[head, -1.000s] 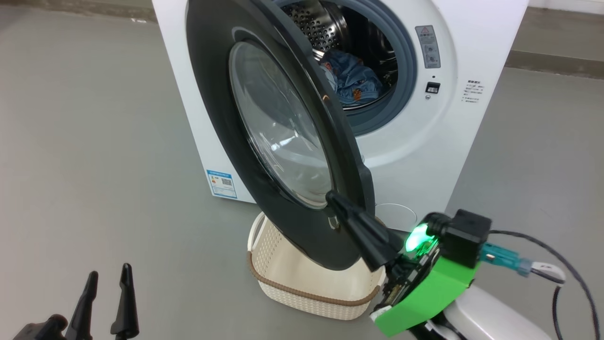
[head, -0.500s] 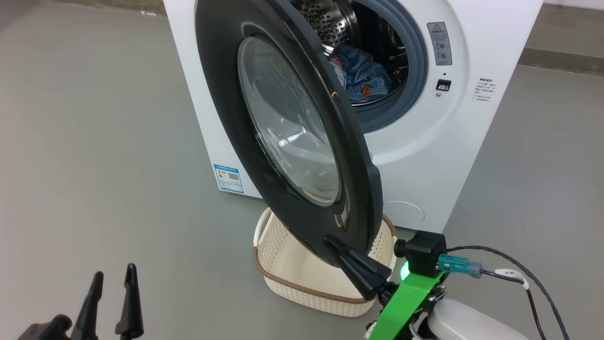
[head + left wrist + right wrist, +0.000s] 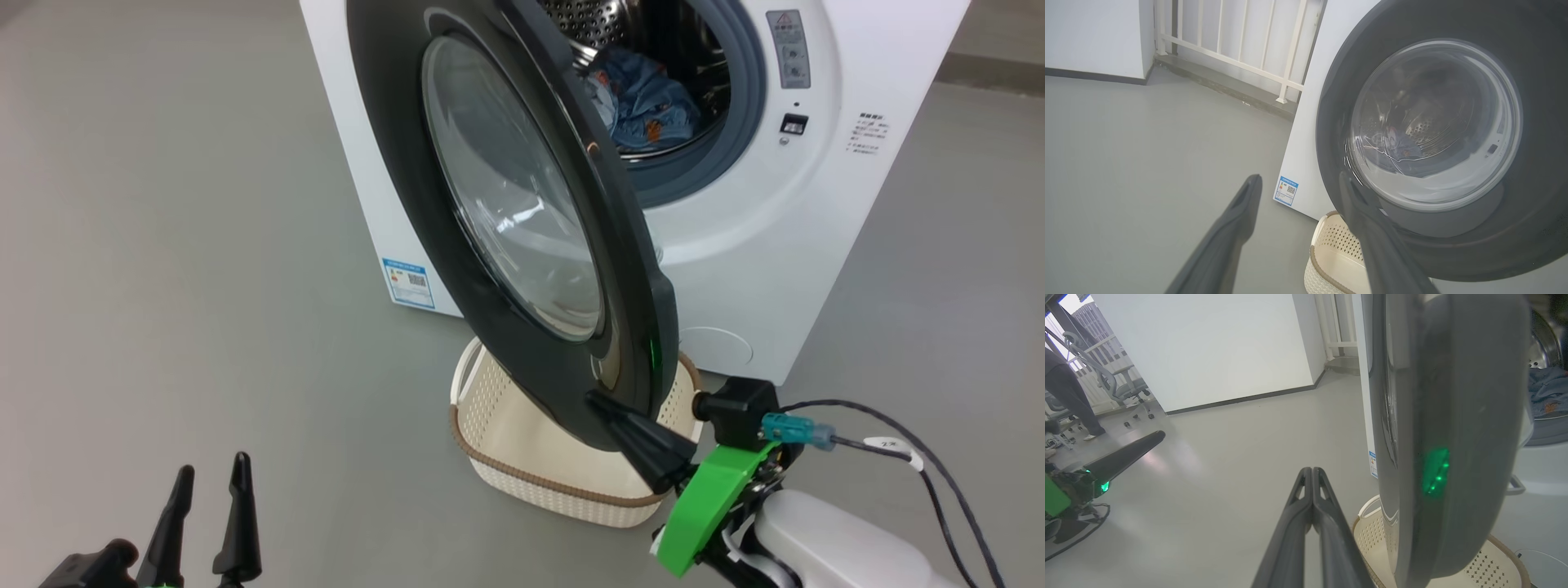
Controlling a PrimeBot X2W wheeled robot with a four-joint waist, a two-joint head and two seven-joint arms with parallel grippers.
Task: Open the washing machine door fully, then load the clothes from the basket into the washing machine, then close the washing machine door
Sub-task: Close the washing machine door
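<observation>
The white washing machine (image 3: 735, 245) stands ahead with its door (image 3: 506, 188) swung partway out, its black rim and glass bowl facing me. A light blue garment (image 3: 653, 102) lies in the steel drum. Under the door's lower rim sits the cream basket (image 3: 555, 465); no garment shows in the part I see. My right gripper (image 3: 594, 398) is shut and empty, tips at the outer face of the lower rim; whether they touch is unclear. In the right wrist view the shut gripper (image 3: 1311, 471) points left of the door's edge (image 3: 1453, 437). My left gripper (image 3: 208, 482) hangs open at lower left, well away.
Grey floor (image 3: 180, 245) stretches to the left of the machine. A blue label sticker (image 3: 408, 282) marks the machine's lower front. In the right wrist view a person (image 3: 1065, 388) and an office chair (image 3: 1122, 384) are far off at the left. A railing (image 3: 1229, 49) runs behind the machine.
The head view has shifted. My right gripper has slid down the door's outer face to its lower rim and the wrist has turned. The left gripper has held still.
</observation>
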